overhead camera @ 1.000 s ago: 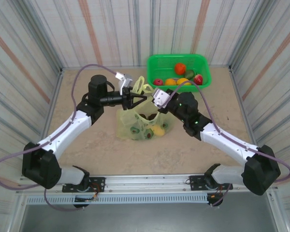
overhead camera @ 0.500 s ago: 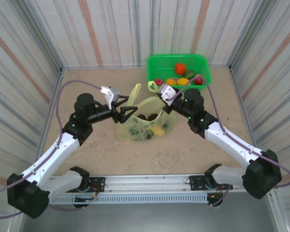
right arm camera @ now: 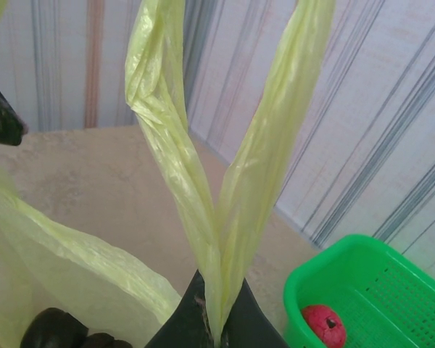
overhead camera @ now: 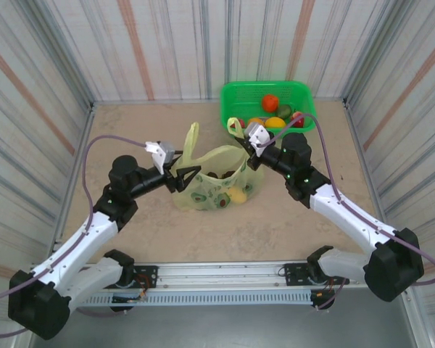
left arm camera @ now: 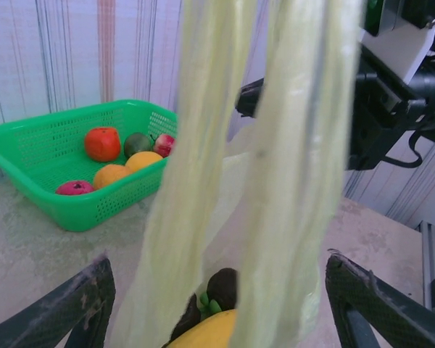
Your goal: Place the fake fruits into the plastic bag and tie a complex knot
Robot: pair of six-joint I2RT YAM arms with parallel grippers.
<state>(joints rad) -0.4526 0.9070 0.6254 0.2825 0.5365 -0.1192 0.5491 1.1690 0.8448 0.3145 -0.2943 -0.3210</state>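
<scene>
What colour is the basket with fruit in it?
Bright green; the basket shows best in the left wrist view.

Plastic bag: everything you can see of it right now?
The plastic bag is thin, translucent yellow-green film printed with avocados, sitting on the table, mouth up. Inside show a yellow mango and dark fruits. Its two handle loops stand upright: the right gripper is shut on one, the other passes between the open fingers of the left gripper, apparently untouched.

table [overhead camera: 290, 232]: beige | on it: plastic bag [overhead camera: 206, 190] mid-table | green basket [overhead camera: 229, 101] at far edge
</scene>
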